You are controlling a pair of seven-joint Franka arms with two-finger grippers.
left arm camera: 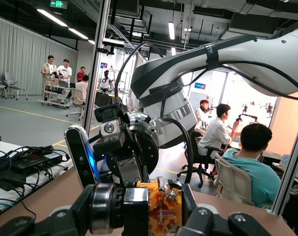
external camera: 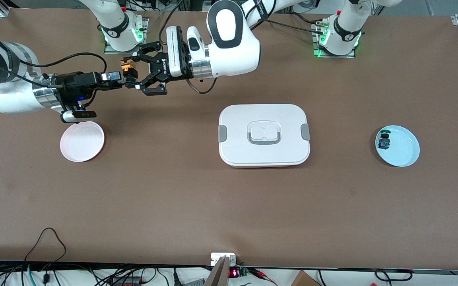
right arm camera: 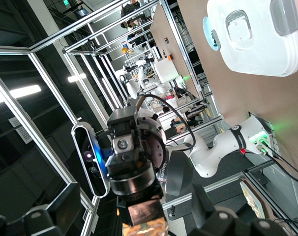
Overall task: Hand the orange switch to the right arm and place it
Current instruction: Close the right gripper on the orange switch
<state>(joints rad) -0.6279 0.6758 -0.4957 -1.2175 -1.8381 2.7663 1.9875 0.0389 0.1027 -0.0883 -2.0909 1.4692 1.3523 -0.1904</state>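
Right now we see both grippers meeting in the air over the brown surface (external camera: 229,206), toward the right arm's end of it, w/ the orange switch (external camera: 129,70) between them. We take the white lidded box (external camera: 264,135) at mid-surface as landmark.

Left gripper (external camera: 143,71), on the arm based at the top right of the front view, reaches across past the box. Its fingers (external camera: 149,47) hold the switch, one either side of it.

Right gripper (external camera: 123,78) comes in from the other end; its fingers are wide open, not holding the switch. In the left wrist view the switch (left arm camera: 161,209) shows an orange body w/ fine markings, clamped between dark parts.

White plate (external camera: 82,141) lies toward the right arm's end from the box, about level w/ it, bare. Light blue plate (external camera: 400,147) lies toward the left arm's end from the box, w/ a small blue-and-green switch (external camera: 384,141) on it near its rim.
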